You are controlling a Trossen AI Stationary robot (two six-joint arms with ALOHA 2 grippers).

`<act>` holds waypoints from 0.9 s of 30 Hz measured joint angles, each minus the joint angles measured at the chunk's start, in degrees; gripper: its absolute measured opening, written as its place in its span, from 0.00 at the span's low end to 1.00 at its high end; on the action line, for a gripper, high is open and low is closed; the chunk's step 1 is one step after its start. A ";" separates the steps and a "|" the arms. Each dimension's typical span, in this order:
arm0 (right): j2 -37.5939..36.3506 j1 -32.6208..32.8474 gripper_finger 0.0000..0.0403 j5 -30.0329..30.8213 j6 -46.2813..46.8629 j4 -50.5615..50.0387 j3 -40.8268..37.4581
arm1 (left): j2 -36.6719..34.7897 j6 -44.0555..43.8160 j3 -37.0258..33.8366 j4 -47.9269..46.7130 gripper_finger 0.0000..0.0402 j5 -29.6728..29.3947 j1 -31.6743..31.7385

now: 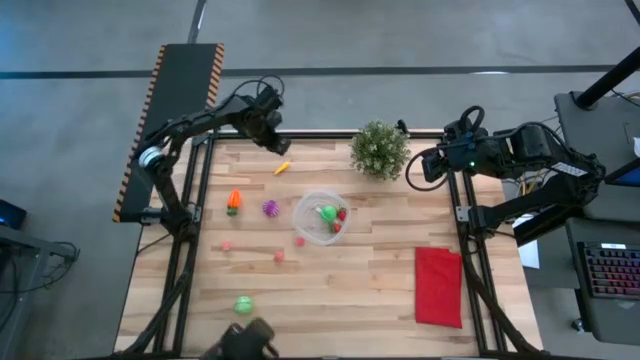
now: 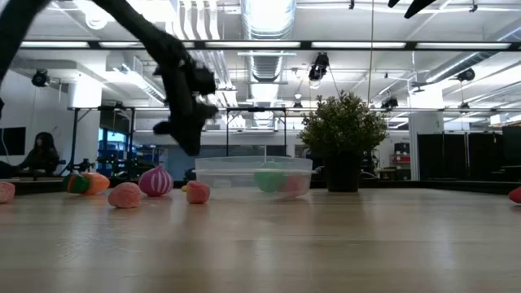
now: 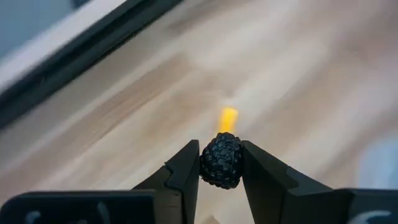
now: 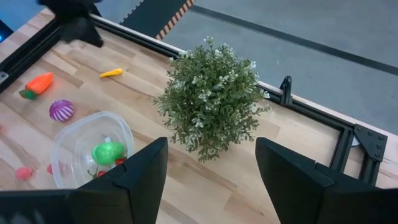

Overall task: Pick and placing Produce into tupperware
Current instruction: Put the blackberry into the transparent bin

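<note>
Left gripper at the far-left part of the pale wooden counter, raised above it. Its jaws are pressed onto a small dark, bumpy, berry-shaped toy, pinched at mid-body. A small yellow elongated toy piece lies on the counter just beyond it, near the far edge.

Right gripper waits at the far-right edge beside the bushy green potted plant, jaws spread, nothing between them.

Round clear plastic bowl sits mid-counter and already holds a green toy fruit and something red. Loose pieces to its left: orange carrot-shaped toy, purple striped toy, a few pink bits, a green ball at the near side.

Handling, judged: the berry toy looks light and hard, its knobbly skin giving the fingers purchase (less slip than the smooth pieces). A mid-body pinch suits it; gripping off-centre might squirt it out. The bowl looks light too, so a knock could shove it. Flat red cloth near right.
</note>
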 joint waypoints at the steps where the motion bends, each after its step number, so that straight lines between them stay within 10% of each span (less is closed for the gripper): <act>1: 0.00 0.00 0.58 0.00 0.00 0.00 0.00 | -1.83 3.05 -0.02 -0.31 0.22 0.29 -1.50; 12: 0.00 0.00 0.58 0.02 0.00 0.31 0.00 | -13.67 36.73 -0.82 2.95 0.21 3.68 -21.52; 27: 0.00 0.00 0.58 -0.61 -0.05 1.11 0.02 | -1.82 33.73 -2.93 13.54 0.21 3.32 -33.26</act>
